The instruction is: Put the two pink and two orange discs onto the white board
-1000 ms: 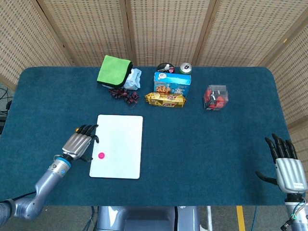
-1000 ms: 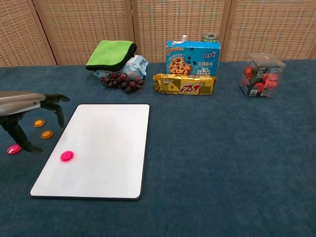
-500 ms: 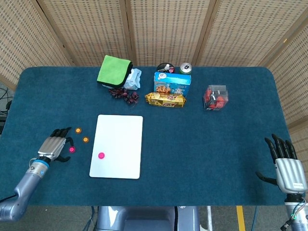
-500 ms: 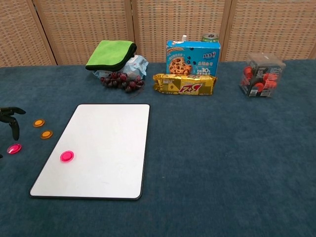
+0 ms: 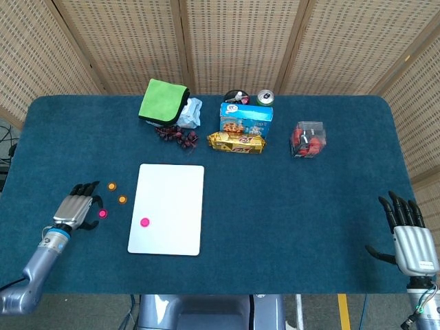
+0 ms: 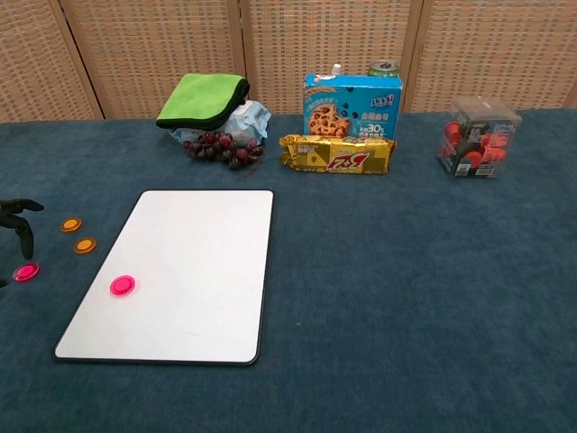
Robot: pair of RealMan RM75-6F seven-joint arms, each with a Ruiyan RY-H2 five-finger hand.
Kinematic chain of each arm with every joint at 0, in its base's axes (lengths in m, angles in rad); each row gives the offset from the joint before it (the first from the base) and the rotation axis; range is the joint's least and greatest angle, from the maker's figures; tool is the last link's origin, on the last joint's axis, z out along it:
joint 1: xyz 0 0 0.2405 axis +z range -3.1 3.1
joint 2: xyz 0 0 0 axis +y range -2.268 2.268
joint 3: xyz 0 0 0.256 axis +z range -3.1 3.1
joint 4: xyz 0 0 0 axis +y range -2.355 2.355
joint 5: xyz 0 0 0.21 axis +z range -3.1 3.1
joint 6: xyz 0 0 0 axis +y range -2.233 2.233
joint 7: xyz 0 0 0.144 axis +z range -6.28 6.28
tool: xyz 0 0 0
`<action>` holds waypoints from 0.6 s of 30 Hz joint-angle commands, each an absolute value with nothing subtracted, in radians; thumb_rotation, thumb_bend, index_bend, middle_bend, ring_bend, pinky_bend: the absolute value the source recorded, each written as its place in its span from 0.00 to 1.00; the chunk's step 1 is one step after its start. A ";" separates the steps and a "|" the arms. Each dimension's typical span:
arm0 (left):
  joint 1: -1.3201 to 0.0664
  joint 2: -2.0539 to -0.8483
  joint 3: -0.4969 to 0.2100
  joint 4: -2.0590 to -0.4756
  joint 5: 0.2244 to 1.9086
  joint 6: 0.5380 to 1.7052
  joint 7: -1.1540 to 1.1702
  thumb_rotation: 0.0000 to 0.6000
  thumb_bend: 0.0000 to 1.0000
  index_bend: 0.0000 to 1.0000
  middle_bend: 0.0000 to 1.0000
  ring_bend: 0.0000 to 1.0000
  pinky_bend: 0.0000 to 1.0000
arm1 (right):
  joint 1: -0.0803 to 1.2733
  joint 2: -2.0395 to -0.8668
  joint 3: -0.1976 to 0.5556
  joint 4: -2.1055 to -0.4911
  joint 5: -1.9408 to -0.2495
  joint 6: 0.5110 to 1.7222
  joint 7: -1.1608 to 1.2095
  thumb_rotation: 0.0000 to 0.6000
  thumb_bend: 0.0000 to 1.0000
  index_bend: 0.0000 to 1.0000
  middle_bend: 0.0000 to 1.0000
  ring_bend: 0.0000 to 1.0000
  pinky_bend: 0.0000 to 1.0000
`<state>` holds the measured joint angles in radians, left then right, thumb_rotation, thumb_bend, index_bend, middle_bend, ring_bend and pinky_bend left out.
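Near the table's left edge, the left robot hand (image 5: 74,208) was held empty, apparently loosely spread, beside the loose pink disc (image 5: 102,214); that thin disc could be nudged away from the white board (image 5: 180,185).

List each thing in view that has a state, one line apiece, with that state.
white board: flat on the table, one disc on it
pink disc on the board: placed
second pink disc: on the cloth, off the board
two orange discs: on the cloth, off the board
left hand: holds nothing, beside the loose discs
right hand: open, empty
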<state>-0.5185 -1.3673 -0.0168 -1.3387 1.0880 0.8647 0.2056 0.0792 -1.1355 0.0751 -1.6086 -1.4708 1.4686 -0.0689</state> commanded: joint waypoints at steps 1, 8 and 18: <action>-0.521 -1.373 -0.020 -1.333 1.085 0.862 0.211 1.00 0.31 0.41 0.00 0.00 0.00 | 0.079 -1.135 0.075 -1.609 -1.470 1.468 -0.068 1.00 0.00 0.00 0.00 0.00 0.00; -0.527 -1.389 -0.025 -1.325 1.074 0.850 0.225 1.00 0.31 0.41 0.00 0.00 0.00 | 0.079 -1.135 0.075 -1.610 -1.469 1.467 -0.069 1.00 0.00 0.00 0.00 0.00 0.00; -0.528 -1.404 -0.028 -1.314 1.056 0.848 0.247 1.00 0.32 0.49 0.00 0.00 0.00 | 0.080 -1.133 0.075 -1.611 -1.468 1.465 -0.065 1.00 0.00 0.00 0.00 0.00 0.00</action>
<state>-0.5288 -1.4029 -0.0281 -1.3150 1.0574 0.8467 0.2459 0.0796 -1.1332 0.0748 -1.6111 -1.4678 1.4650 -0.0646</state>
